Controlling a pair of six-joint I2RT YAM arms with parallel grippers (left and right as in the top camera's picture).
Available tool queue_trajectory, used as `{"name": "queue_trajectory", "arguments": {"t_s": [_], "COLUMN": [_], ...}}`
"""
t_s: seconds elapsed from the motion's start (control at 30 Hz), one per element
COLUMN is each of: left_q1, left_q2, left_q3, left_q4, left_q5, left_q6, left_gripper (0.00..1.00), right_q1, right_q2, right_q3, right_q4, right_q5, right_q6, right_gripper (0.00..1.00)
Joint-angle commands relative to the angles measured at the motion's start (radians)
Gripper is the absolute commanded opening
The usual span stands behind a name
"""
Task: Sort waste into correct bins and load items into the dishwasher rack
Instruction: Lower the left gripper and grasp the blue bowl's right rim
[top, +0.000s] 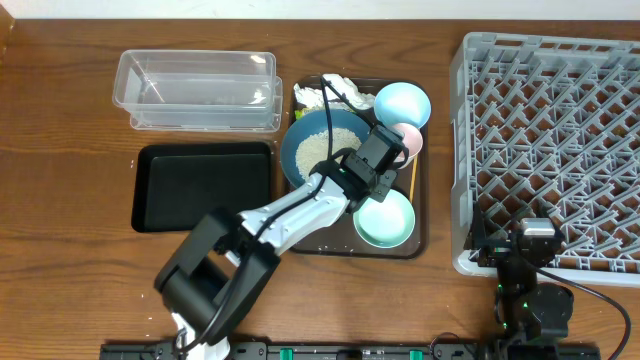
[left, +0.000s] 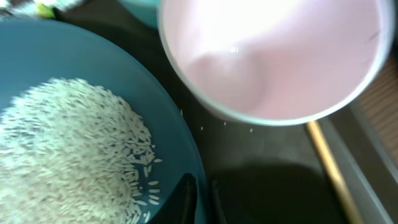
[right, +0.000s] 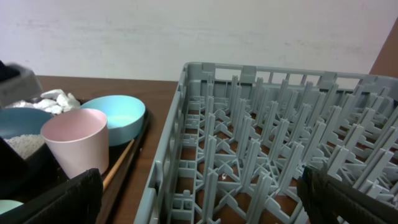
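Note:
A dark blue plate (top: 300, 160) heaped with white rice (top: 322, 147) lies on the brown tray (top: 340, 250). My left gripper (top: 362, 165) is shut on the plate's right rim; in the left wrist view the rim (left: 177, 155) runs between the two dark fingertips (left: 186, 202), with rice (left: 68, 149) to the left. The pink cup (top: 408, 140) (left: 273, 56) stands just beyond. Two mint bowls (top: 402, 103) (top: 385, 220), a yellowish stick (top: 413, 180) (left: 329, 168) and crumpled tissue (top: 330, 90) share the tray. My right gripper (right: 199, 199) hangs open over the grey rack's (top: 550, 150) front left corner.
A clear tub (top: 195, 90) sits at the back left, with a black tray (top: 200, 185) in front of it. A yellow-green wrapper (left: 43, 9) lies by the plate's far rim. The rack (right: 249, 124) fills the right side of the table.

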Motion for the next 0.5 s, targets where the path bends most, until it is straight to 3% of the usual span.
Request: {"name": "queue_trajectory", "arguments": {"t_s": [0.0, 0.27, 0.3, 0.4, 0.47], "left_q1": [-0.002, -0.002, -0.002, -0.002, -0.002], "left_q2": [-0.07, -0.125, -0.125, -0.114, -0.096], "left_q3": [0.006, 0.006, 0.006, 0.006, 0.006], "left_q4": [-0.007, -0.027, -0.026, -0.026, -0.026], "left_q5": [-0.02, -0.02, -0.019, -0.018, -0.011], "left_q6": [-0.005, -0.005, -0.006, -0.005, -0.005], "left_gripper": [0.11, 0.08, 0.11, 0.33, 0.4], "right_q1": [-0.005, -0.005, -0.005, -0.005, -0.005], "right_q2": [-0.003, -0.003, -0.003, -0.003, -0.003], "right_q3": [-0.001, -0.001, -0.001, -0.001, -0.001], "right_q4": [-0.004, -0.004, -0.004, -0.004, -0.004], "right_q5": [-0.005, -0.005, -0.005, -0.005, -0.005], "right_q6": [-0.008, -0.008, -0.008, -0.008, -0.008], "right_gripper": [0.99, 0.99, 0.99, 0.99, 0.99]}}
